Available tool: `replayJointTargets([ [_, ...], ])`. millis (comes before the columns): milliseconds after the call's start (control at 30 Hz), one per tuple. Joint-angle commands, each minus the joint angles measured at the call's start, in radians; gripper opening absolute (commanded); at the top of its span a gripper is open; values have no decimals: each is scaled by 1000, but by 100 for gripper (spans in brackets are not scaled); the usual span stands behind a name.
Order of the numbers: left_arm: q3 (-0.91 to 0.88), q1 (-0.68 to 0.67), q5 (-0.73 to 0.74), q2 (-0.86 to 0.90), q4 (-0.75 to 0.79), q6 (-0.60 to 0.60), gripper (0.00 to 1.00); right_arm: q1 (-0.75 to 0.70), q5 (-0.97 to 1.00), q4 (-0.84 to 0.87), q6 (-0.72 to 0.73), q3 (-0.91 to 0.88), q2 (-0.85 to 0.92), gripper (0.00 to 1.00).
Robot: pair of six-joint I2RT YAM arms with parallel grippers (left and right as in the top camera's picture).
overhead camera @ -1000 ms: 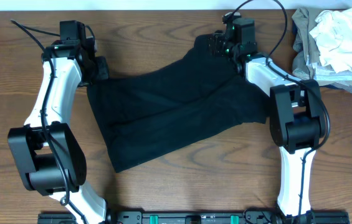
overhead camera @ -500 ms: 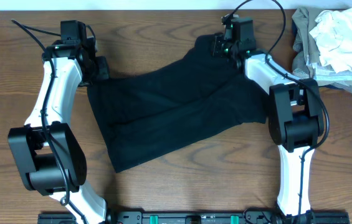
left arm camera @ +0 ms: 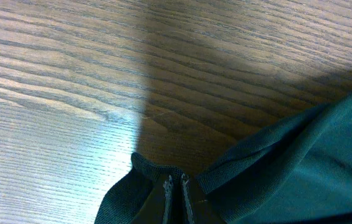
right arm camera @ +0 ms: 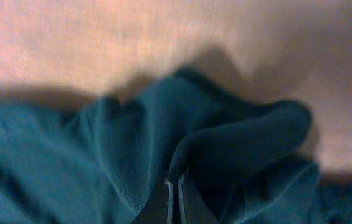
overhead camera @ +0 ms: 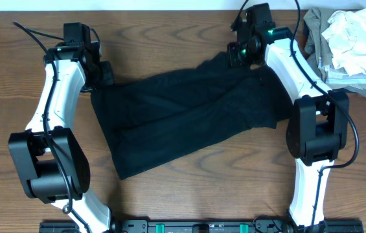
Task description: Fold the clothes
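The clothes, a black t-shirt (overhead camera: pixel 183 120), lie spread across the middle of the wooden table in the overhead view. My left gripper (overhead camera: pixel 100 79) is shut on the shirt's far left corner; in the left wrist view its jaws (left arm camera: pixel 176 183) pinch a fold of the fabric (left arm camera: pixel 300 162) well above the wood. My right gripper (overhead camera: pixel 240 55) is shut on the far right corner, held a little off the table. Its wrist view shows the jaws (right arm camera: pixel 176 180) pressed together on a bunched ridge of the shirt (right arm camera: pixel 238 137).
A heap of khaki-grey garments (overhead camera: pixel 319 39) topped by a crumpled white cloth (overhead camera: pixel 354 35) lies at the far right corner of the table (overhead camera: pixel 170 26). Both arm bases stand at the near edge.
My right gripper has shut on the shirt's far right corner and drawn it right and toward the near side, flattening the peak that stuck out at the far edge. The left arm has held still.
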Motion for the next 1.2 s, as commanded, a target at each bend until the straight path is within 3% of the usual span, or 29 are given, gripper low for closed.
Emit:
replayJointTargets([
  [0,0,0,-11,-4,-4,-8,6,33,-64,-59,-111,9,-11,1],
  [133,0,0,-11,-4,-3,-8,6,91,-60,-134,-188,-13,-11,2],
  [167,0,0,-11,-4,-3,-8,6,103,-60,-149,-206,-17,-11,8],
  [233,0,0,-11,-4,-3,-8,6,125,-60,-181,-256,-20,-11,40],
  [267,0,0,-11,-4,-3,-8,6,132,-56,-191,-275,-20,-11,47],
  [400,0,0,-11,-4,-3,-8,6,126,-42,-193,-274,2,-19,58],
  [733,0,0,-11,-4,-2,-8,6,40,71,-109,-304,91,-22,65],
  [900,0,0,-11,-4,-2,-7,6,1,69,-43,-319,90,8,67],
  [1167,0,0,-11,-4,-2,-7,6,-23,-27,-73,-333,90,91,69],
])
